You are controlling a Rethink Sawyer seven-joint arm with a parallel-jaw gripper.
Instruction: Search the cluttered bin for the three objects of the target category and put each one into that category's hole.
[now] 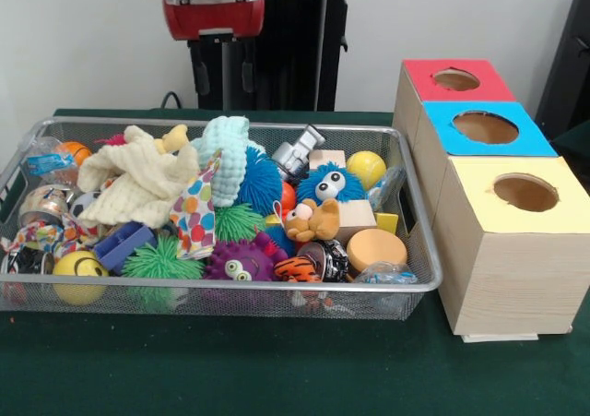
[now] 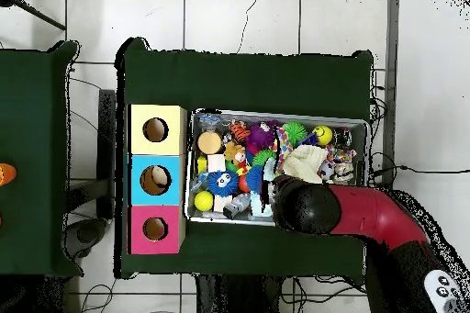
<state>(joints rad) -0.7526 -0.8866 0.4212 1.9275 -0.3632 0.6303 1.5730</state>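
Wire bin [image 1: 417, 278] on the green table, left of three wooden boxes, heaped with toys; target category not stated, so handling judged item by item, left to right in the front view.

Yellow smiley ball [image 1: 78, 273] at the front left corner: probably light and smooth, likely to roll or slip; best pinched across the middle. Cream cloth [image 1: 138, 185] draped over the pile: soft, limp, likely to snag neighbours; best taken at a raised fold. Green spiky ball [image 1: 161, 261] and purple spiky ball [image 1: 238, 264]: squishy, light, easy to squeeze anywhere, though thin spikes may slide out. Blue fuzzy ball with eyes [image 1: 324, 184]: much the same. Orange round block [image 1: 375, 248] near the right wall: seems stiff, flat on top, better gripped at the edges. Further right, the boxes: yellow-topped box [image 1: 519, 195] nearest, blue-topped box [image 1: 486, 128] behind, red-topped box [image 1: 456, 80] farthest, each with a round hole.

Front view: toy shapes and heights, but of the arm only a red and black part [image 1: 214, 10] at the top edge, above the bin's far side. Overhead view: arm [image 2: 367, 217] reaching over the bin's robot-side edge near the middle, hiding what lies beneath; claw covered by the arm's bulk, so cannot tell whether spread or pinching.
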